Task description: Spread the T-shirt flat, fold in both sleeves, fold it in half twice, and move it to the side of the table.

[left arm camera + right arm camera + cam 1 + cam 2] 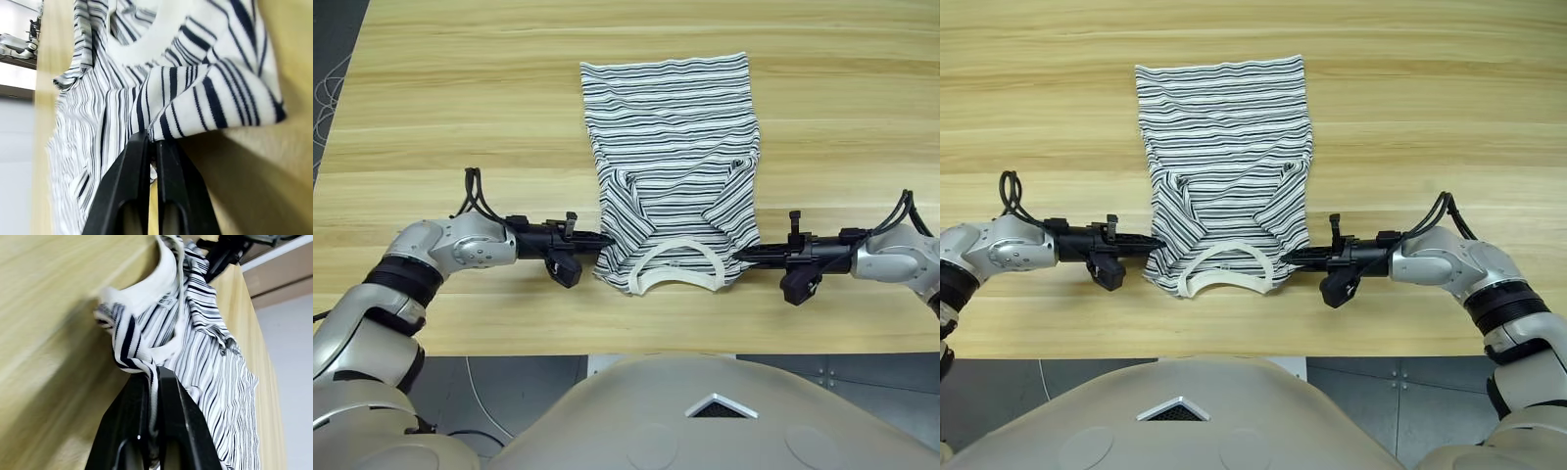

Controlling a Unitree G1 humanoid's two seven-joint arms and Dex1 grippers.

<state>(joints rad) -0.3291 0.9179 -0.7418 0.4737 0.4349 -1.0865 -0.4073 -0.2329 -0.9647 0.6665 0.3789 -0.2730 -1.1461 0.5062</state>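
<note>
The black-and-white striped T-shirt (pixel 675 157) lies on the wooden table (pixel 460 117), both sleeves folded in across its front, white collar (pixel 677 277) toward me. My left gripper (pixel 607 240) is shut on the shirt's shoulder corner on the left side; in the left wrist view its fingers (pixel 132 181) pinch striped cloth (pixel 210 98). At the opposite shoulder corner my right gripper (pixel 742 256) is shut on the fabric too; the right wrist view has its fingers (pixel 168 416) clamped on a fold of the shirt (pixel 205 347).
Bare wood stretches wide on both sides of the shirt and beyond its hem (pixel 666 69). The table's front edge (pixel 607 352) runs just below the arms. Dark floor (pixel 328 69) borders the table's far left.
</note>
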